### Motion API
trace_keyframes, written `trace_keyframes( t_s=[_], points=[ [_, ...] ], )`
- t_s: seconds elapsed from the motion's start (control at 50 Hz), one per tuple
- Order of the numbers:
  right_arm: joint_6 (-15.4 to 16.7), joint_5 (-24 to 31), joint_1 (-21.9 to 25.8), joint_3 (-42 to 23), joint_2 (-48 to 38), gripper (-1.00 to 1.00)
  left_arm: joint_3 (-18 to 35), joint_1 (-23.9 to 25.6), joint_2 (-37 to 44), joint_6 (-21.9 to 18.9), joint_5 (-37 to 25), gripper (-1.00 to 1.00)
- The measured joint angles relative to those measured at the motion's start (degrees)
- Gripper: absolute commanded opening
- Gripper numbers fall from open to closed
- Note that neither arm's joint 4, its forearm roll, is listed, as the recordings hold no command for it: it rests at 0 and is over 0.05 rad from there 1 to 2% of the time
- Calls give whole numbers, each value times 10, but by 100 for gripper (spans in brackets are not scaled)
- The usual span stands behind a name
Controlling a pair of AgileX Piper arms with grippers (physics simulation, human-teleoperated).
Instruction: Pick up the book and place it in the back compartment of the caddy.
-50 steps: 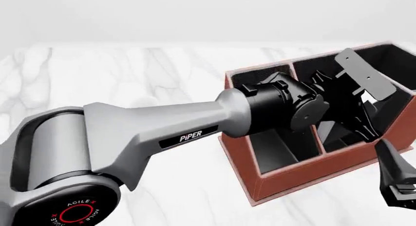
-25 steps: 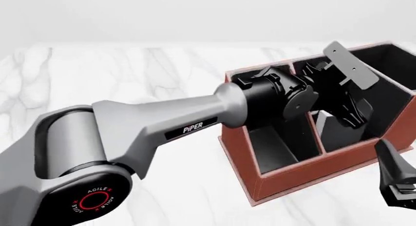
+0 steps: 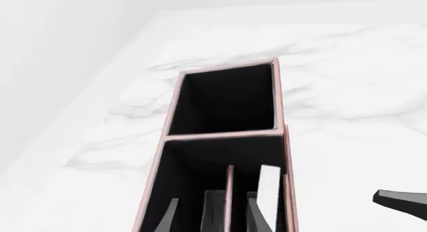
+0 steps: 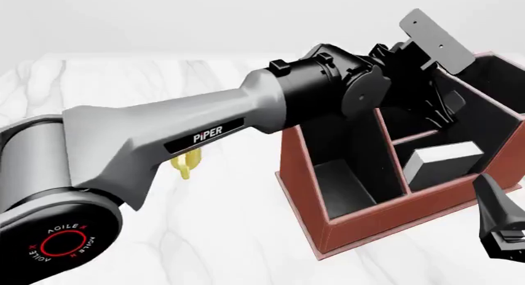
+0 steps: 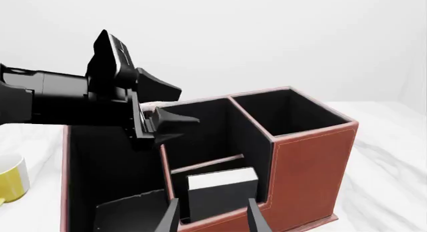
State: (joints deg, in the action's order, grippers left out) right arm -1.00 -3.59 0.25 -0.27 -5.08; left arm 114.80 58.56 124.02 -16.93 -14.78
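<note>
The black book (image 4: 443,161) stands white page edges up in the red-brown caddy (image 4: 361,223), in the back compartment, the short cell behind the low rim. It also shows in the right wrist view (image 5: 221,189) and the left wrist view (image 3: 269,189). My left gripper (image 4: 439,110) hangs open and empty above the caddy's middle cells, clear of the book; the right wrist view shows it (image 5: 189,105) with its jaws spread. My right gripper (image 4: 502,236) is open and empty just outside the caddy's low front wall (image 5: 307,167), its fingertips (image 5: 170,217) apart.
A yellow mug (image 4: 187,165) stands on the marble table left of the caddy, mostly hidden behind my left arm; it also shows in the right wrist view (image 5: 10,184). My left forearm (image 4: 205,131) crosses the table's middle. The caddy's other cells hold nothing.
My left gripper has risen out of the caddy's middle cells and pulled back upward. The book, hidden before, now stands uncovered in its cell. The right gripper has not moved.
</note>
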Motion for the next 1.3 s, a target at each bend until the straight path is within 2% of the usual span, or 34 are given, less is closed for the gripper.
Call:
trace_keyframes(
  t_s=[0.26, 0.56, 0.96, 1.14, 1.3],
  points=[
    [0, -3, -2, 1, -3, 100, -8, -23, -61, -31, -36, 100],
    [-3, 3, -5, 0, 3, 100, -60, -50, -134, -58, -38, 100],
    [0, 13, -14, 1, 16, 100, -170, -103, -216, -47, 30, 100],
    [-9, -13, 1, -21, -56, 100, -209, -108, -244, -37, 54, 100],
    [-15, 1, 15, -64, -86, 100, -226, -113, -259, -33, 64, 100]
  ],
)
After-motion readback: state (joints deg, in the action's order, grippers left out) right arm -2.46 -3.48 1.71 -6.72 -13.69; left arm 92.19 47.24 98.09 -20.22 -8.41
